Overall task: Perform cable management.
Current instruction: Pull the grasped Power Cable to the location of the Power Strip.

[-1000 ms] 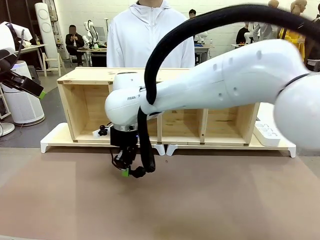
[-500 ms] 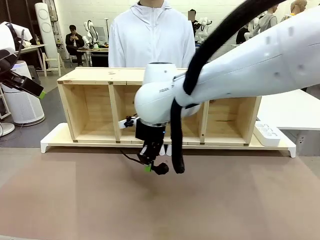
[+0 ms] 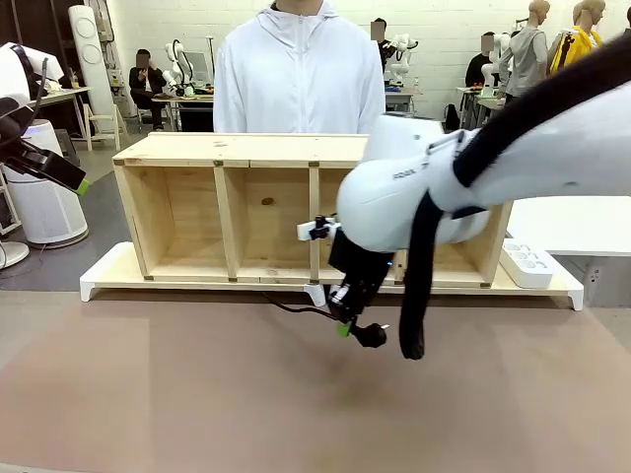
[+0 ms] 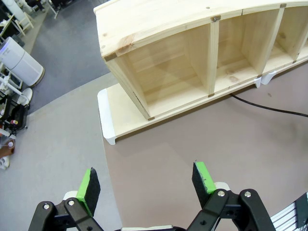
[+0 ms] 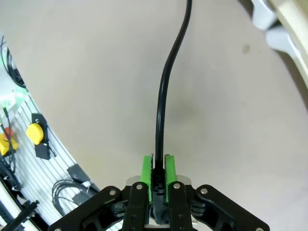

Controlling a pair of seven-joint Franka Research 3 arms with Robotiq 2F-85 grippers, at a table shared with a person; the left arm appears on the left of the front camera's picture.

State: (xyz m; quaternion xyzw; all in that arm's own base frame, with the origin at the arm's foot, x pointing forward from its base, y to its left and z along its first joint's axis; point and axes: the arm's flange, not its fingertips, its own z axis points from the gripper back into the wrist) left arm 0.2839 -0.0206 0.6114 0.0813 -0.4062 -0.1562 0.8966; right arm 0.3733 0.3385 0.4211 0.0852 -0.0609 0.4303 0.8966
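Note:
The cable (image 3: 296,308) is a thin black cord lying on the brown table in front of the wooden shelf. Its plug end (image 3: 371,336) hangs just above the table. My right gripper (image 3: 345,323) is shut on the cord right behind the plug. In the right wrist view the green pads (image 5: 146,174) pinch the cable (image 5: 163,86), which runs straight away from them. The white power strip (image 3: 527,264) rests on the shelf's base at the right. My left gripper (image 4: 147,175) is open and empty, raised at the far left (image 3: 77,181). The left wrist view shows a stretch of the cable (image 4: 269,106) on the table.
A wooden shelf (image 3: 246,148) with several open compartments stands on a white base (image 3: 108,276) across the table's far side. A person in a white hoodie (image 3: 296,79) stands behind it. My right arm's thick black hose (image 3: 414,296) hangs beside the gripper.
My right arm has swept from the left of centre to the right, carrying the cable's plug end with it. The left arm has stayed still.

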